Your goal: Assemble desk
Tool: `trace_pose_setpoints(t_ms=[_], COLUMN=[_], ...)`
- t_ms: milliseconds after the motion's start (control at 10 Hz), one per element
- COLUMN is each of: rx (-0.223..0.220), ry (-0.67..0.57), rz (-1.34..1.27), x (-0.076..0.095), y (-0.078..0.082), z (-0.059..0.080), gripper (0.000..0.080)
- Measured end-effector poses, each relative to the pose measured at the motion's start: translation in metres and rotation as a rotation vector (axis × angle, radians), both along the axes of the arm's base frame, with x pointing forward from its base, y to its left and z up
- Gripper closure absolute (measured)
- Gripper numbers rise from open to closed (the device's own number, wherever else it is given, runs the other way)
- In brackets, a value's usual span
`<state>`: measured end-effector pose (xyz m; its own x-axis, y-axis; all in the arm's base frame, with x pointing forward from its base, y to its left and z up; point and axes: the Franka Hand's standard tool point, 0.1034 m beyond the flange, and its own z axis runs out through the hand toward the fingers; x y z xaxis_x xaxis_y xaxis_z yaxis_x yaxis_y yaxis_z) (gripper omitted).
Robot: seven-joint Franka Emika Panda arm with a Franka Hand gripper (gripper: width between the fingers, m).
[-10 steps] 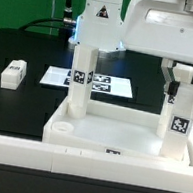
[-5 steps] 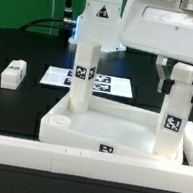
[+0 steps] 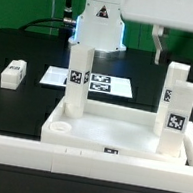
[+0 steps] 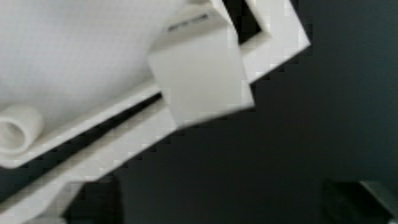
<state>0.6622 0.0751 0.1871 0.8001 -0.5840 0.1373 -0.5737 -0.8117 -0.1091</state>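
So the big white plastic tray-like tabletop [image 3: 118, 138] with the raised rim sat upside-down-style near the front of the black table [image 3: 25, 58], just behind the long white rail [image 3: 34, 158] along the front edge. Three white block legs with black-and-white square markers stood upright in it: one [image 3: 78, 81] in a back corner on the exterior view's left, and two on the exterior view's right, a taller-looking one [image 3: 172, 91] behind and another [image 3: 179, 120] in front. The front corner socket [image 3: 63, 127] on the exterior view's left was just an open round hole.

The gripper [image 4: 217, 196] hung above the tray with its fingers spread wide and nothing between them.

A loose white leg [image 3: 13, 71] lay flat on the table, well apart from the tray. The marker board [image 3: 99, 83] lay flat behind it. Green backdrop at the rear.
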Motion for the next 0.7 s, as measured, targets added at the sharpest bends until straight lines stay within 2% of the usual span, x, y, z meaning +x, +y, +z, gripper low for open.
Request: trace_pose_setpoints(t_ms=[100, 200, 700], rx=[0.006, 0.004, 0.003], ry=[-0.015, -0.022, -0.021], rz=[0.007, 0.008, 0.006], x=[-0.001, -0.002, -0.002], y=[-0.007, -0.017, -0.017], z=[0.015, 0.023, 0.021], gripper=[0.0177, 0.0154, 0.015])
